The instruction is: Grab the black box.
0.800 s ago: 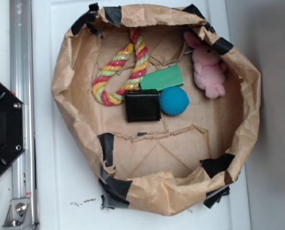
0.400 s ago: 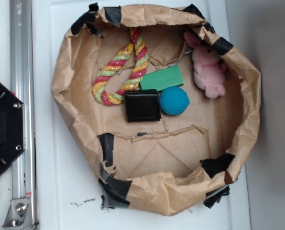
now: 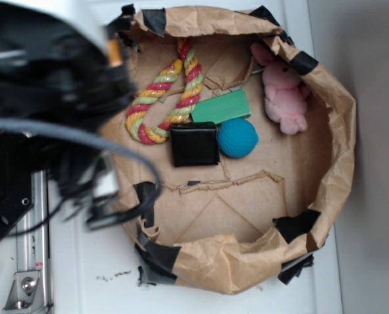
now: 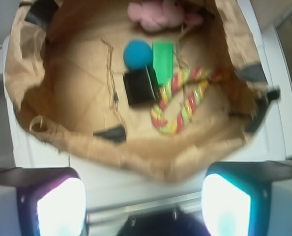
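Observation:
The black box lies flat on the floor of the brown paper enclosure, touching the blue ball on its right. In the wrist view the black box sits mid-frame, well beyond the near paper wall. My gripper is open, its two fingers spread wide at the bottom corners with nothing between them, hanging over the white surface outside the enclosure. In the exterior view my blurred black arm covers the upper left, left of the box.
A green flat block and a striped rope loop lie just behind the box. A pink plush toy rests against the far right wall. A metal rail runs along the left edge.
My arm has swung into the exterior view from the left, blurred by motion, where before only the base showed. The objects in the enclosure have not moved.

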Available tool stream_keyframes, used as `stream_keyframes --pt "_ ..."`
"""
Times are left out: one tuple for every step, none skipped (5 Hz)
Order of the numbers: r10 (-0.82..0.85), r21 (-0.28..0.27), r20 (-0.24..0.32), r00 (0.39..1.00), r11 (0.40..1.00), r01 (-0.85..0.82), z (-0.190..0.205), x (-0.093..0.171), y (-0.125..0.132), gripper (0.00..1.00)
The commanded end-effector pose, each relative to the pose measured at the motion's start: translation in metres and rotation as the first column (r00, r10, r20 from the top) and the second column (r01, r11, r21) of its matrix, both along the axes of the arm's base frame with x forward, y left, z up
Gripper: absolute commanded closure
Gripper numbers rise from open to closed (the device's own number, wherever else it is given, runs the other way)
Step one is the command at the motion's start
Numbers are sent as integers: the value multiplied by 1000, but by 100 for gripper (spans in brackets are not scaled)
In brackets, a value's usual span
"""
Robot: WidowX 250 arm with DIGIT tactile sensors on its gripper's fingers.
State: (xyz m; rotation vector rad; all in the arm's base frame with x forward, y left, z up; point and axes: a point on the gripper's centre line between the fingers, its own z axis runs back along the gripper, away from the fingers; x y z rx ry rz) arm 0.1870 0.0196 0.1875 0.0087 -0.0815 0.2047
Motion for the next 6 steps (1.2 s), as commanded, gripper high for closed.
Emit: stream_keyframes --pt "-115 64 75 991 992 110 -29 24 6 0" --pt "-115 62 59 992 992 111 -66 39 14 0" --pt "-114 45 23 993 993 113 -93 53 20 0" --pt "-146 -4 -12 989 989 146 -119 74 13 0" --pt "-209 16 -100 973 977 211 -149 77 -5 0" --pt "-240 30 -155 958 969 247 -172 71 -14 0"
